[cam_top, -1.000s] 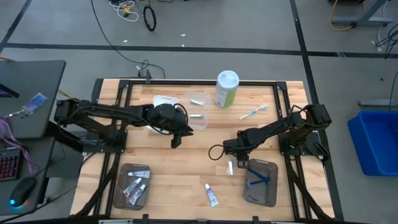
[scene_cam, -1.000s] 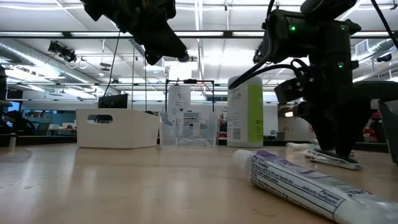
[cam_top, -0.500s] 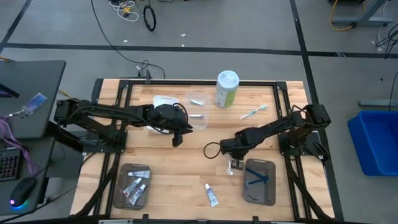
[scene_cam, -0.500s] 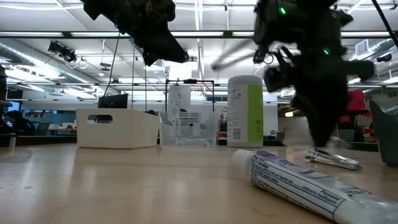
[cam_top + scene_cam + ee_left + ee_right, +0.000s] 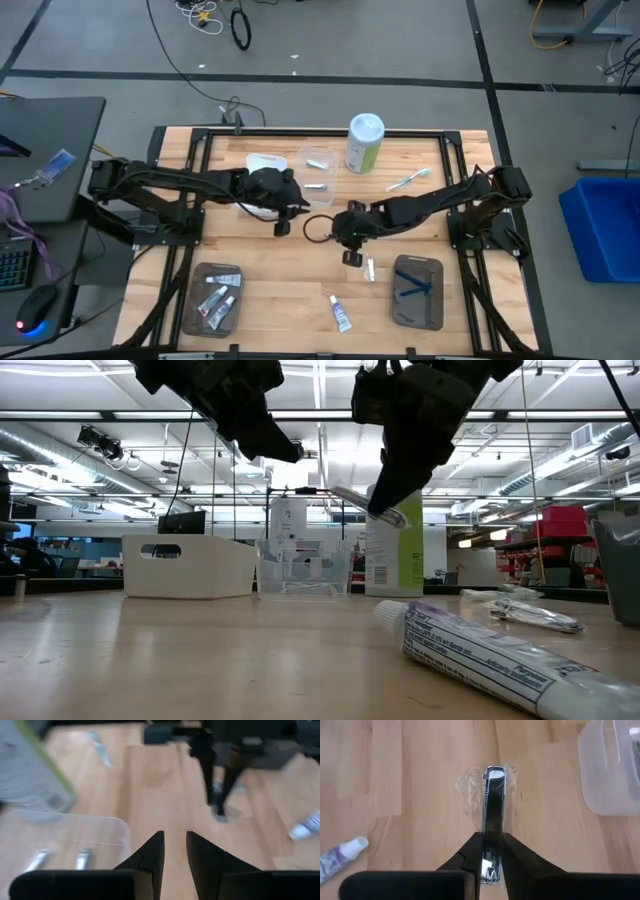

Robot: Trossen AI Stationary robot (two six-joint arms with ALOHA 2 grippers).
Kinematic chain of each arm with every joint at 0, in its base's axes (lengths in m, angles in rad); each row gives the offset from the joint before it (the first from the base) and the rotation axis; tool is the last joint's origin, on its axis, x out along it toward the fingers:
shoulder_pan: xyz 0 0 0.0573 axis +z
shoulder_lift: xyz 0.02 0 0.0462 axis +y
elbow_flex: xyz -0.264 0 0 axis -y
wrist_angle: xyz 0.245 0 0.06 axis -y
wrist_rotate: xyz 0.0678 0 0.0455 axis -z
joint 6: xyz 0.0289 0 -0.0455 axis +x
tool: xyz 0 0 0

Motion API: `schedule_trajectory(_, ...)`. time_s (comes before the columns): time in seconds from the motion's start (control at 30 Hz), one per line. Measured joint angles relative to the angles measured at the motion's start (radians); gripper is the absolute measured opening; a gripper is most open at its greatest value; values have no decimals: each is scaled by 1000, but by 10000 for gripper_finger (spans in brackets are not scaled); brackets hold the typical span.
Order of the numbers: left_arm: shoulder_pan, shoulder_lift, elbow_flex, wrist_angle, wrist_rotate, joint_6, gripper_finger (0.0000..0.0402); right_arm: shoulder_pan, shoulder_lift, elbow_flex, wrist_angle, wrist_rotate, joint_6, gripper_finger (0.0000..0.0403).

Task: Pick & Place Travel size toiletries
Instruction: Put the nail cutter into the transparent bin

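Observation:
My right gripper [image 5: 348, 256] hangs over the table's middle, shut on a slim dark-and-silvery item in a clear wrapper [image 5: 492, 800], one of the travel size toiletries. A white tube with a pale cap [image 5: 340, 313] lies near the front edge, and a silvery packet [image 5: 370, 269] lies flat beside the right grey tray [image 5: 437, 300]. A toothbrush [image 5: 408, 180] lies far right. My left gripper [image 5: 282, 226] hovers beside the clear tray [image 5: 322, 190], slightly open with nothing between its fingers [image 5: 152, 852]. My right gripper pinches the wrapped item near its middle between its two fingers, and the item lies crosswise to them. The fingers come down from above at a slant. In the low view the item [image 5: 368, 507] lies tilted across the fingertips, clear of the table.
A green-and-white canister [image 5: 365, 143] stands at the far edge next to the clear tray, which holds silvery tubes. A white tray [image 5: 262, 163] sits behind my left gripper. The left grey tray [image 5: 195, 310] holds small tubes; the right grey tray holds a blue razor [image 5: 412, 290].
My right gripper has risen from the table beside the right grey tray and swung toward the table's left, to the middle. It now carries the wrapped item lifted clear. The silvery packet beside the tray has stayed where it was.

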Motion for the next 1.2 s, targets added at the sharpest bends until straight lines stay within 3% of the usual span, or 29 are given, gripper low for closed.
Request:
schedule_trajectory(0.2,-6,99,0,44,167,20,112,-14,0,0,33,129,-2,54)
schedule_trajectory(0.33,-23,167,0,113,140,61,146,-40,0,0,75,85,2,55)
schedule_trajectory(0.53,-43,201,0,173,4,152,188,-64,4,-15,83,35,9,55)
schedule_trajectory(0.63,-43,208,1,199,33,155,198,-75,4,-26,95,39,9,55)
schedule_trajectory(0.73,-42,210,0,199,73,166,201,-90,4,-33,145,37,9,55)
schedule_trajectory(0.9,-40,208,0,201,42,141,201,-104,12,-34,231,-20,11,55)
schedule_trajectory(1.03,-38,208,0,199,30,159,201,-104,21,-34,243,-2,-19,55)
schedule_trajectory(1.2,-38,208,0,199,30,157,172,-111,21,-34,235,8,-20,56)
